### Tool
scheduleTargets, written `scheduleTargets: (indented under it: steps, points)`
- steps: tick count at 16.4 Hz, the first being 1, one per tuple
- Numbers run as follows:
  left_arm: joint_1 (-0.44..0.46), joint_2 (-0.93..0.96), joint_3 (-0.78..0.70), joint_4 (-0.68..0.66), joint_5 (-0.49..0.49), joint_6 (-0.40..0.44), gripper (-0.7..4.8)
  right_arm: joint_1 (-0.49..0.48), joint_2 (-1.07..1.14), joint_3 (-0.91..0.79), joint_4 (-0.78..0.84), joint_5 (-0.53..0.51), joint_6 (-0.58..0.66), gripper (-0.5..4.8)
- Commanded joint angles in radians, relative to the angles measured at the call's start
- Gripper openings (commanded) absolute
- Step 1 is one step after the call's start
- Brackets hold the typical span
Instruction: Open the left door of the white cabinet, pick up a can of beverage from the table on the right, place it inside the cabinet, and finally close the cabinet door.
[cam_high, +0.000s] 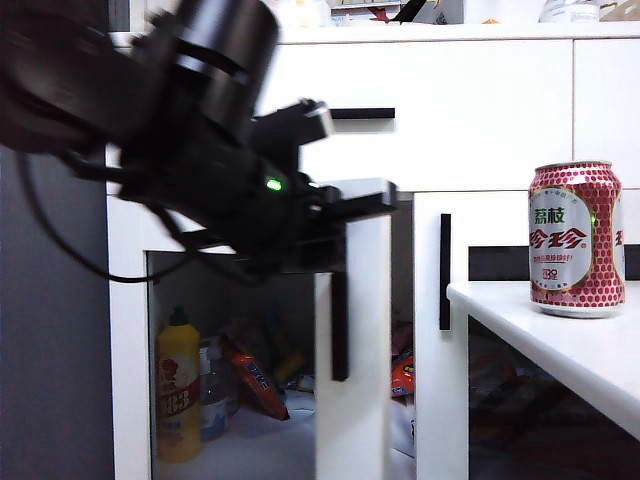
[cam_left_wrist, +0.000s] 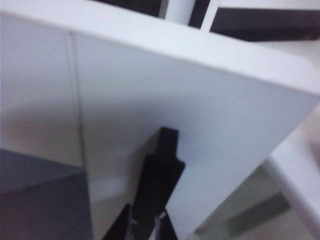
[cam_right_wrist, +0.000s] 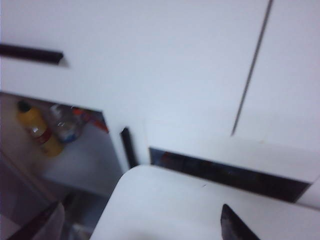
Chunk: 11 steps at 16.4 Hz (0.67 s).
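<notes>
White table with Chinese-lettered red can; left hand clamping door handle, right hand spread.

On the can of beverage you can read green Chinese characters, 荔枝, at the top of its white oval label, with two larger red characters beneath them. The small print lower down is too fine to read. The yellow bottle's red label is illegible.

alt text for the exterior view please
A blurred black left gripper holds the white-framed left door swung open; inside the white cabinet stands a yellow bottle. A red drink can sits on the white table.
</notes>
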Motion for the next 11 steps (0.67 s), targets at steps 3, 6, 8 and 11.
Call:
scheduleTargets:
  steps: [3,6,8,11]
  points:
    - [-0.008,-0.174,-0.131,0.126,-0.038,-0.022,-0.05,0.099,-0.002,0.003,-0.042,-0.05,-0.001,4.0]
    - [-0.008,-0.186,-0.148,0.131,-0.039,-0.022,-0.05,0.196,0.003,-0.052,0.014,-0.05,-0.003,3.99]
    - [-0.008,-0.186,-0.148,0.133,-0.038,-0.022,-0.05,0.243,0.016,-0.1,0.056,-0.029,-0.004,3.99]
    - [-0.008,-0.185,-0.148,0.132,-0.038,-0.022,-0.05,0.248,0.033,-0.103,0.068,-0.018,0.0,3.99]
